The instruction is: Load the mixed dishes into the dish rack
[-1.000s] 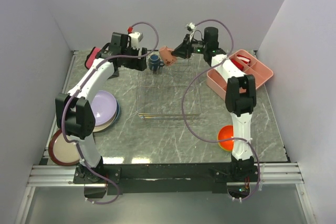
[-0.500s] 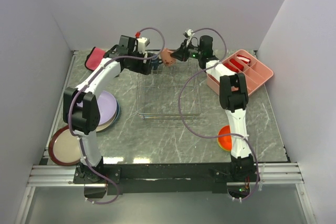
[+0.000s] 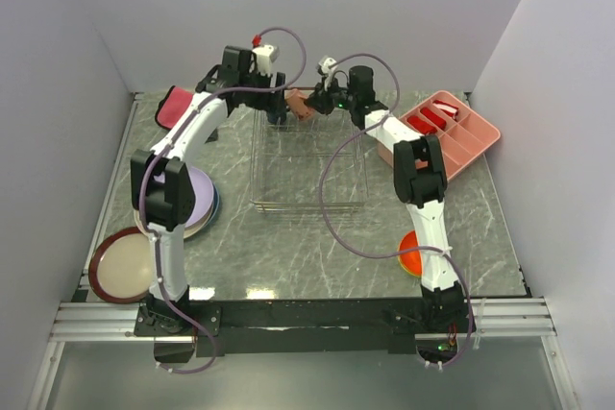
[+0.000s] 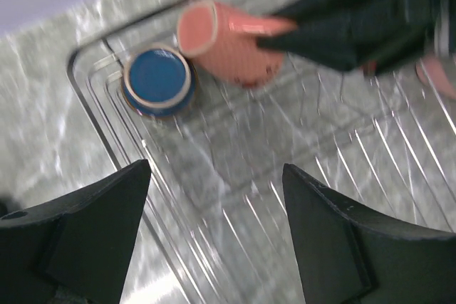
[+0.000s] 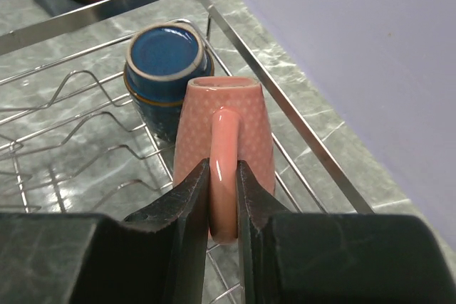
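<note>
The small pink cup (image 5: 228, 122) is held by its handle in my shut right gripper (image 5: 223, 169), tipped on its side just over the far left corner of the wire dish rack (image 3: 307, 156). It is next to the dark blue mug (image 5: 165, 55), which stands inside that corner. In the left wrist view the mug (image 4: 158, 80) and the cup (image 4: 221, 37) lie ahead of my left gripper (image 4: 214, 176), which is open and empty above the rack wires. In the top view the left gripper (image 3: 276, 101) and right gripper (image 3: 315, 103) are close together at the rack's back edge.
The lavender plate (image 3: 187, 194) is stacked on the light-blue plate (image 3: 213, 208) left of the rack. The red-rimmed cream plate (image 3: 120, 266) lies at the front left. The orange bowl (image 3: 413, 252) sits by the right arm. A pink compartment tray (image 3: 442, 132) is at the back right, a red-pink cloth (image 3: 171, 106) at the back left.
My right gripper has carried the pink cup left to the mug at the rack's corner. My left gripper has swung right, over the rack's back left corner.
</note>
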Robot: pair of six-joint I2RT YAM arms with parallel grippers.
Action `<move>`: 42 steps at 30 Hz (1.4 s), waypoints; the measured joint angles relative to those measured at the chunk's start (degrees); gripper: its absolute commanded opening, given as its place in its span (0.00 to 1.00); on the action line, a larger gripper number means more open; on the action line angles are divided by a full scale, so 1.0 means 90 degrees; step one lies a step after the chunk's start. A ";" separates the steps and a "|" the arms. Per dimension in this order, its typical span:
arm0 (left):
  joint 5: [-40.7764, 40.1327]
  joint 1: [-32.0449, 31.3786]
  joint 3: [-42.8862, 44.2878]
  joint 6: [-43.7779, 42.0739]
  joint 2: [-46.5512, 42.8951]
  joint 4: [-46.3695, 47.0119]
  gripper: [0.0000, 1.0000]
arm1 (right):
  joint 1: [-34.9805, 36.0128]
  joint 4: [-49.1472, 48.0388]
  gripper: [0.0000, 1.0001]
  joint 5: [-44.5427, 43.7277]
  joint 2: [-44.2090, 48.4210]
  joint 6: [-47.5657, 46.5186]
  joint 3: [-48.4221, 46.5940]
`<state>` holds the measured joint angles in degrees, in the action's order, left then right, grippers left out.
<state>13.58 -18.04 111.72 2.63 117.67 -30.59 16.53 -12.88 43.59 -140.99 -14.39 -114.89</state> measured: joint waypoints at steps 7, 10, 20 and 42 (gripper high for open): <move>0.0143 0.0158 0.0211 0.0160 0.0352 0.0408 0.79 | 0.0143 0.0270 0.06 -0.0627 0.0002 -0.0345 -0.0131; 0.0177 0.0168 0.0097 0.0214 0.0352 0.0522 0.78 | 0.0172 0.0311 0.19 -0.0780 0.0017 -0.0430 -0.0124; 0.0350 0.0194 -0.0680 0.0393 0.0216 0.0996 0.78 | 0.0199 0.0323 0.38 -0.1515 0.0289 -0.0675 0.0512; -0.0058 0.0423 -0.1421 0.0549 -0.1047 0.1503 0.98 | 0.0177 0.2254 0.74 -0.2652 0.2234 -0.0869 0.1071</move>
<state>13.06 -14.24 98.94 7.57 108.25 -17.06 18.13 7.40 19.73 -120.88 -22.22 -105.25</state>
